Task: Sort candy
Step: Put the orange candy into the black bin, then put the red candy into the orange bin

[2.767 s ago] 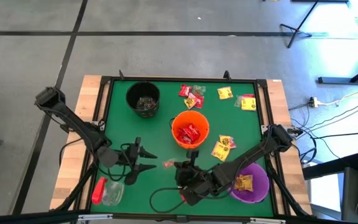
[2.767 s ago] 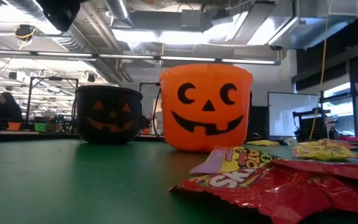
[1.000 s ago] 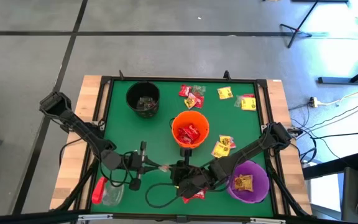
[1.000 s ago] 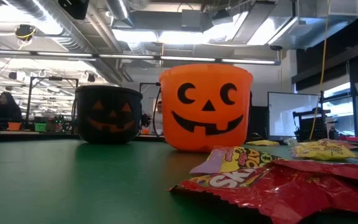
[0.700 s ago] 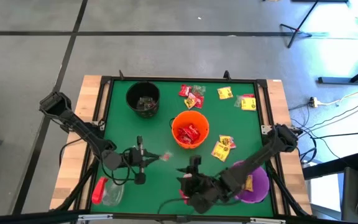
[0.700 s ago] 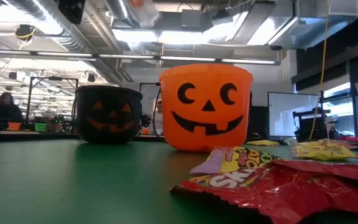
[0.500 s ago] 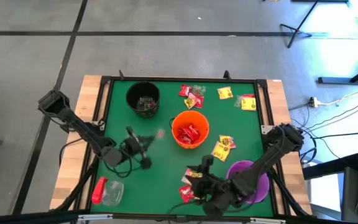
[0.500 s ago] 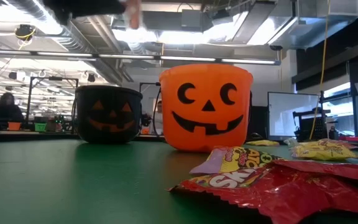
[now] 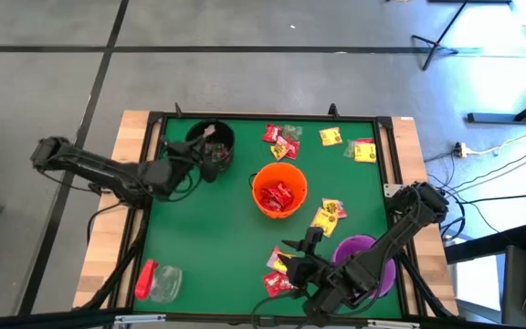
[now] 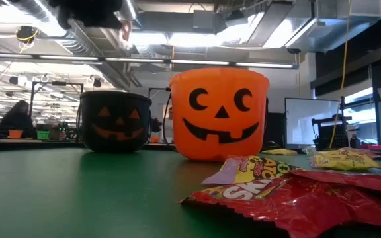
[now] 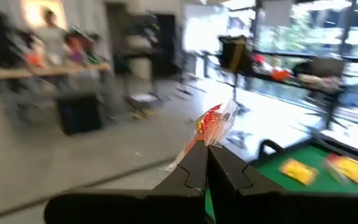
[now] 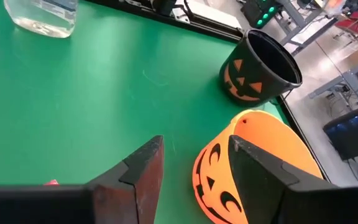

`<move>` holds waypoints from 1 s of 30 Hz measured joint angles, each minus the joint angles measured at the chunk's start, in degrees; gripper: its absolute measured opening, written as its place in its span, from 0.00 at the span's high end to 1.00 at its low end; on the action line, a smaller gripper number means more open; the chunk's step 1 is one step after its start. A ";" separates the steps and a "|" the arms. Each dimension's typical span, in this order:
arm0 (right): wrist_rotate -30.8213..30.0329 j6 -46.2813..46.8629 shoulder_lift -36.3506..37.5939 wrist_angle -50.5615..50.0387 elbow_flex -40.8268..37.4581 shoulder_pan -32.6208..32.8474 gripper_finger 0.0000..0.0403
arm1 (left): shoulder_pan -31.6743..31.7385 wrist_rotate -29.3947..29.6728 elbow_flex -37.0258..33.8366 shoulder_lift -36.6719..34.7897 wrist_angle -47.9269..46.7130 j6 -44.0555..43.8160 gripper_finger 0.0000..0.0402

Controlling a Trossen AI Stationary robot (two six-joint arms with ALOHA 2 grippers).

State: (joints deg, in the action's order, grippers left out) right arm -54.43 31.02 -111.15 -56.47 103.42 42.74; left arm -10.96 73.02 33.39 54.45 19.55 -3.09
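Left gripper (image 11: 207, 148) clamped on 1 candy packet (image 11: 215, 120), red and clear, fingers (image 11: 188, 169) pressed together on the lower end of the crinkly wrapper. In the high view, left gripper (image 9: 206, 139) at the upper left of the frame, right over the black bucket (image 9: 222, 157), with the packet seen only as a small pale spot there. Left arm (image 9: 99, 169) stretched nearly level from the left edge of the table (image 9: 199, 247).

Right gripper (image 12: 194, 158) with fingers (image 12: 143, 168) apart and nothing between them. In the high view, right gripper (image 9: 305, 245) low in the frame, a little right of centre, just beside 1 red packet and 1 yellow and pink packet lying on the green surface. Purple bucket (image 9: 383, 274) at the lower right, partly hidden under the right arm.

Orange bucket (image 9: 279, 192) near the centre of the high view, holding red candy (image 9: 278, 196). More loose packets at the upper right: red and yellow packets (image 9: 281, 142) above the orange bucket, 1 yellow packet (image 9: 331, 136) further right, another yellow packet (image 9: 364, 151) near the right rim, and yellow packets (image 9: 327, 216) between the orange and purple buckets. Clear jar (image 9: 158, 281) with red cap at the lower left.

In the low view, black bucket (image 10: 114, 122) left of centre, orange bucket (image 10: 219, 114) in the centre, red packet (image 10: 290, 198) large at the lower right. A seated person (image 10: 20, 118) far left in the room behind.
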 joint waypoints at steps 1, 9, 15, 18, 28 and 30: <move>0.01 0.39 0.00 -0.28 0.00 0.00 0.55 | 1.92 -3.74 0.00 -1.44 -4.77 -4.35 1.00; 0.00 0.70 -0.04 -0.78 0.00 0.00 0.55 | 18.74 -32.44 -0.02 -5.13 -41.83 -31.08 1.00; 0.02 0.68 -0.09 -0.78 0.00 0.00 0.55 | 22.97 -40.88 -0.04 -5.05 -42.47 -29.97 1.00; 0.02 0.68 -0.09 -0.76 0.00 0.00 0.55 | 23.48 -44.00 -0.04 -5.07 -41.29 -27.51 0.96; 3.62 0.29 -0.11 -1.42 0.00 0.07 0.55 | 23.78 -47.31 2.02 -6.32 -41.62 -22.24 0.66; 9.23 0.26 -0.11 -1.75 0.01 0.04 0.55 | 22.79 -48.49 4.70 -7.04 -41.42 -17.88 0.63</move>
State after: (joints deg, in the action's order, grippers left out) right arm -45.20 31.29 -111.26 -58.22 103.43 42.78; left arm 11.83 24.53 38.09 47.42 -21.87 -20.97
